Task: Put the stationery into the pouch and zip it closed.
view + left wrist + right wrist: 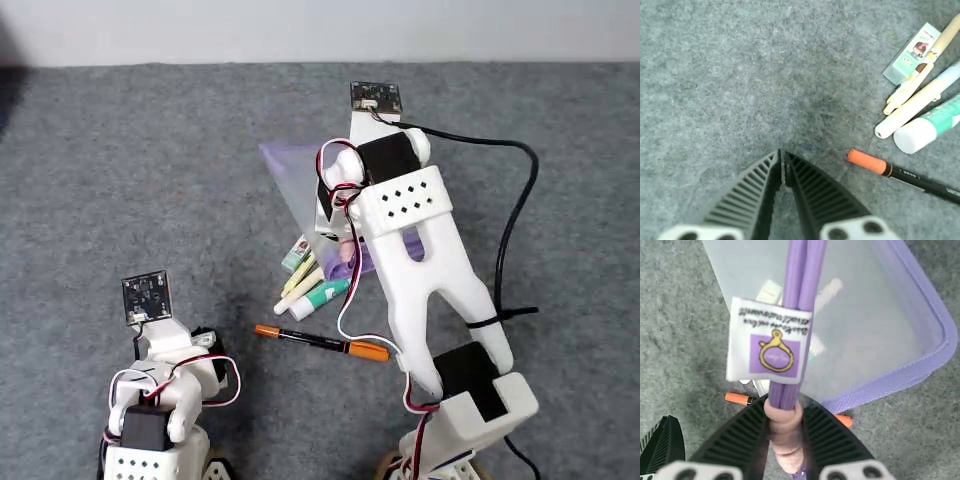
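Note:
A translucent pouch (296, 177) with purple edging is tilted up off the grey mat. My right gripper (782, 407) is shut on the pouch's purple strap (800, 300), just below its white tag (771, 347). Through the pouch wall (875, 325) some stationery shows faintly. Beside the pouch lie an eraser (912, 52), cream pencils (920, 80), a white tube (905, 115) and a green-and-white glue stick (932, 130). An orange-capped black pen (320, 342) lies nearer to me. My left gripper (782, 162) is shut with nothing in it, over bare mat a short way from the pen's orange cap (866, 161).
The left arm (165, 390) sits folded at the near left of the mat. The right arm (420, 260) stretches from the near right over the pen to the pouch, with a black cable (515, 220) looping on its right. Bare grey mat (120, 180) lies at the left.

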